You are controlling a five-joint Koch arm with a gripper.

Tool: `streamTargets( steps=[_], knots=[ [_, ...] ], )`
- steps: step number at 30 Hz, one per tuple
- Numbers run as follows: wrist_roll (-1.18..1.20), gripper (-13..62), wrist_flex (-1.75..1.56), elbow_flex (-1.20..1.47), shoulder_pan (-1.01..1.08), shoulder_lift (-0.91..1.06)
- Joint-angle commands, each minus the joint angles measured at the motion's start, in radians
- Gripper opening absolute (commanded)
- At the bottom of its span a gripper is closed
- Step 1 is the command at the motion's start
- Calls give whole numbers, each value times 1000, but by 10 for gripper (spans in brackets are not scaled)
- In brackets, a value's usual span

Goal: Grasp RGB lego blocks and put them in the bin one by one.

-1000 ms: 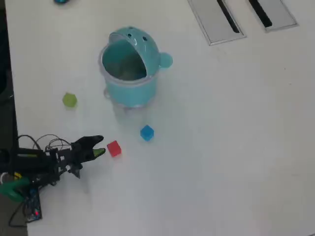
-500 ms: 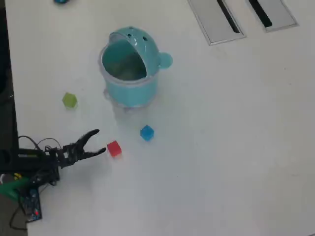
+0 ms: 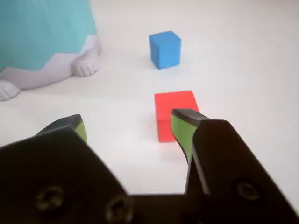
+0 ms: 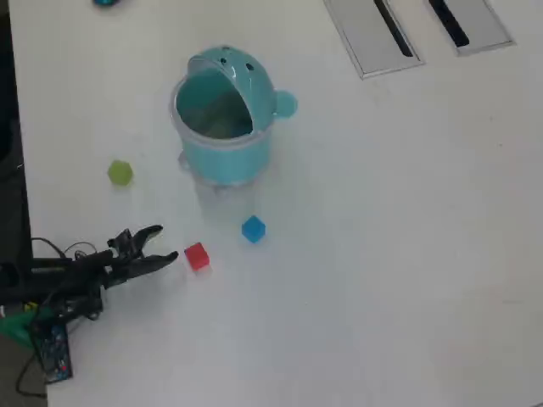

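Observation:
The red block (image 4: 196, 256) (image 3: 174, 112) lies on the white table just right of my gripper (image 4: 163, 242) in the overhead view. In the wrist view my gripper (image 3: 128, 125) is open, its right green-padded finger (image 3: 183, 131) overlapping the red block's near right corner, its left finger (image 3: 70, 125) well off to the left. The blue block (image 4: 253, 229) (image 3: 165, 49) sits beyond the red one. Far left of the overhead view is the yellow-green block (image 4: 120, 173). The teal bin (image 4: 222, 119) (image 3: 44, 32) stands upright, lid tipped back, mouth open.
The table's left edge (image 4: 19, 170) runs beside the arm's base and its wiring (image 4: 47, 339). Two grey slotted panels (image 4: 373, 34) lie at the top right. The bin's pale feet (image 3: 86, 63) stand on the table at the upper left of the wrist view.
The gripper is about as open as before, and the arm has barely shifted across the table. The blocks and the bin have not moved.

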Motion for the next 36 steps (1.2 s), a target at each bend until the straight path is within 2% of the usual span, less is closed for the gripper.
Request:
streamTargets(
  steps=[1,15,30,33,36],
  knots=[
    [-71,330,3,-8,2,11],
    [-178,331,-11,-265,110,-296],
    [-238,330,-163,-393,179,-618],
    [-236,305,-198,-425,196,-673],
    [-235,250,-199,-417,198,-676]
  ],
)
